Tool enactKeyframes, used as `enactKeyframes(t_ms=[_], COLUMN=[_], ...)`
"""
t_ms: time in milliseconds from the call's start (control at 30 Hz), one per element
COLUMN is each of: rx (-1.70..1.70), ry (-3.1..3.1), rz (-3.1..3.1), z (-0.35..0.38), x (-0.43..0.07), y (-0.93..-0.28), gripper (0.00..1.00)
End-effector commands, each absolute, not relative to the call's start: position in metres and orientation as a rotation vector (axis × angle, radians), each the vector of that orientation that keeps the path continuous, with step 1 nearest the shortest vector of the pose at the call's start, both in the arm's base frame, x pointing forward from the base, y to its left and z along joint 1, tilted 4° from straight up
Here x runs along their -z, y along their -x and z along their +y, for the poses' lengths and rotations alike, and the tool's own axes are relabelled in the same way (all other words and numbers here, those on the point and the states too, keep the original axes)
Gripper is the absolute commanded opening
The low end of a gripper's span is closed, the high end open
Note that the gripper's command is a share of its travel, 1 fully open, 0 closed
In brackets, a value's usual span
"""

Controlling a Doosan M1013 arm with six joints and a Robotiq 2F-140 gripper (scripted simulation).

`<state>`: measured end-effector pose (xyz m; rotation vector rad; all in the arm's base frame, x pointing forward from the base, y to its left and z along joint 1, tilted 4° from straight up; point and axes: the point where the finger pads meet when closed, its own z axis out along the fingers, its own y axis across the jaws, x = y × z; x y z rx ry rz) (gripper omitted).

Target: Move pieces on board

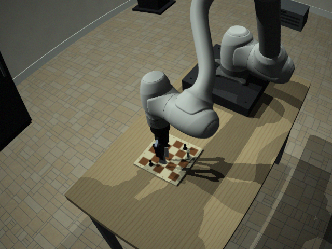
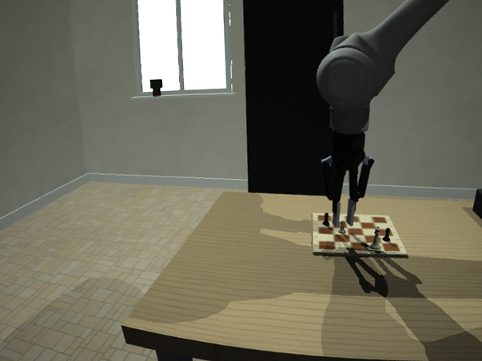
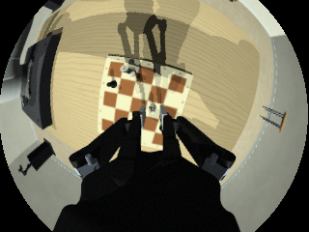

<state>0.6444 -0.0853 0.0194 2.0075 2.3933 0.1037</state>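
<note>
A small chessboard [image 1: 169, 162] lies on the wooden table. My gripper [image 2: 344, 222] hangs straight down over the board's left part, its fingers set to a narrow gap. A small light pawn [image 2: 341, 227] [image 3: 153, 108] stands on the board at the fingertips, and the wrist view shows it between them. I cannot see the fingers pressing on it. In the top view the gripper [image 1: 162, 157] hides this pawn. A black pawn [image 2: 325, 219] stands at the board's left edge. A tall white piece [image 2: 375, 238] and another black pawn [image 2: 386, 234] stand at the right side.
The arm's black base [image 1: 227, 88] is mounted on the far end of the table. The arm's elbow [image 1: 184, 109] hangs over the board's far side. The board lies near the table's left edge.
</note>
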Motion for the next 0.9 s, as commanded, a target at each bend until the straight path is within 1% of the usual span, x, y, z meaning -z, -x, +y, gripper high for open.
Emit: enactKeyframes(t_ms=[0, 867], rx=[-0.104, -0.104], ry=[-2.007, -2.007], rz=[2.393, 2.393], z=[-0.085, -0.0847], x=[-0.0128, -0.006], y=[-0.6448, -0.6452], gripper=[0.2, 0.2])
